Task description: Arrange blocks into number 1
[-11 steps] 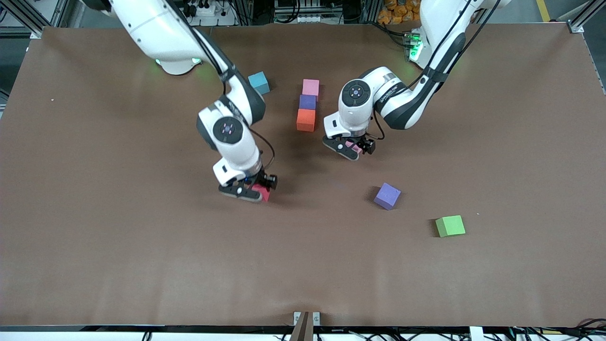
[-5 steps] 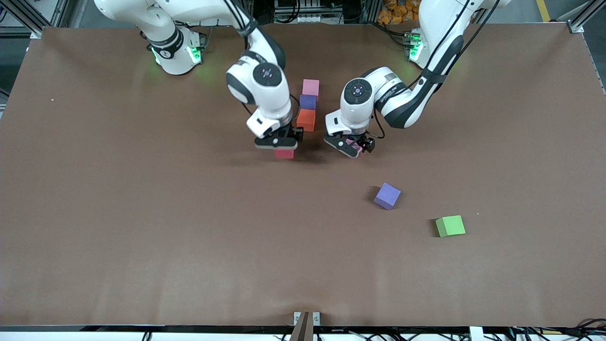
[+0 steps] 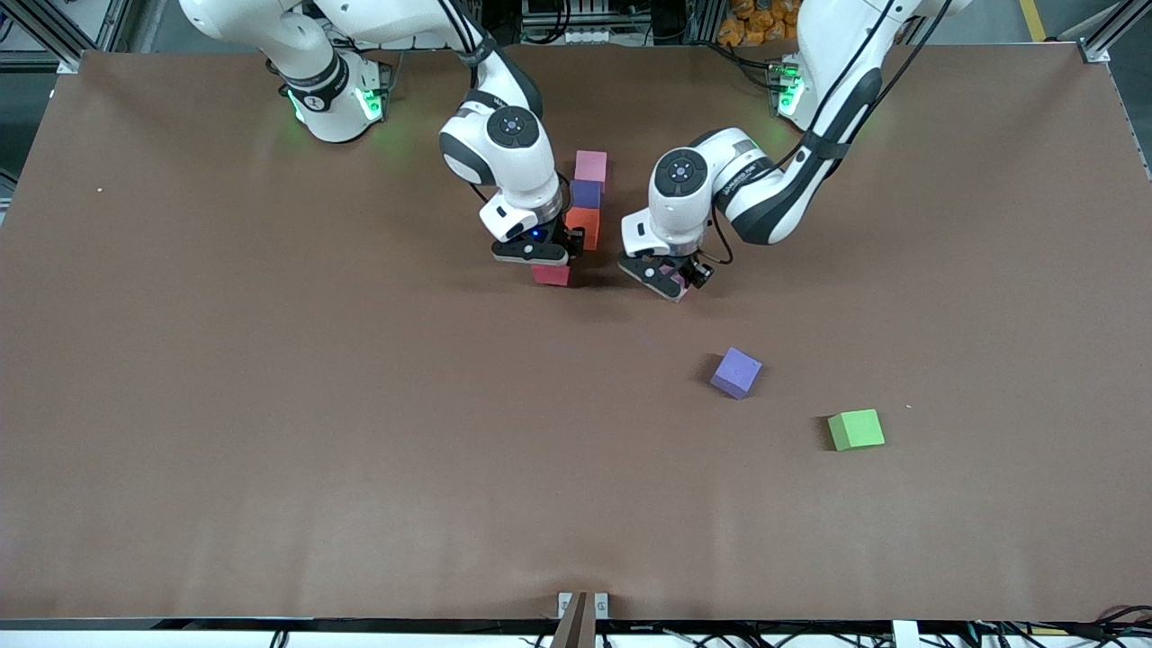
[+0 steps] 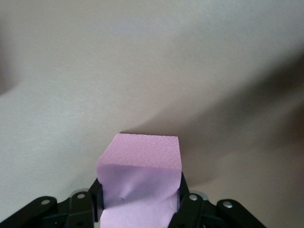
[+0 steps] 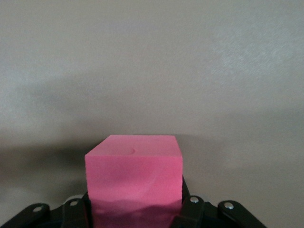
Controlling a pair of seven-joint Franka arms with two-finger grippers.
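A column of three blocks lies on the table: a light pink block [image 3: 590,165], a purple block [image 3: 585,193] and an orange block [image 3: 585,227], touching one another. My right gripper [image 3: 538,261] is shut on a red block [image 3: 551,275] [image 5: 134,175], low over the table at the orange end of the column. My left gripper [image 3: 670,277] is shut on the second light pink block [image 4: 141,171], low over bare table beside the column. Another purple block [image 3: 736,372] lies loose, nearer the camera, toward the left arm's end.
A green cube [image 3: 855,429] lies nearer the camera than the loose purple block. The light blue cube is hidden by the right arm. The brown table [image 3: 270,432] stretches wide toward the camera.
My right gripper carried the red block from nearer the camera up to the orange end of the column. The left gripper has hardly moved and has now closed on its pink block.
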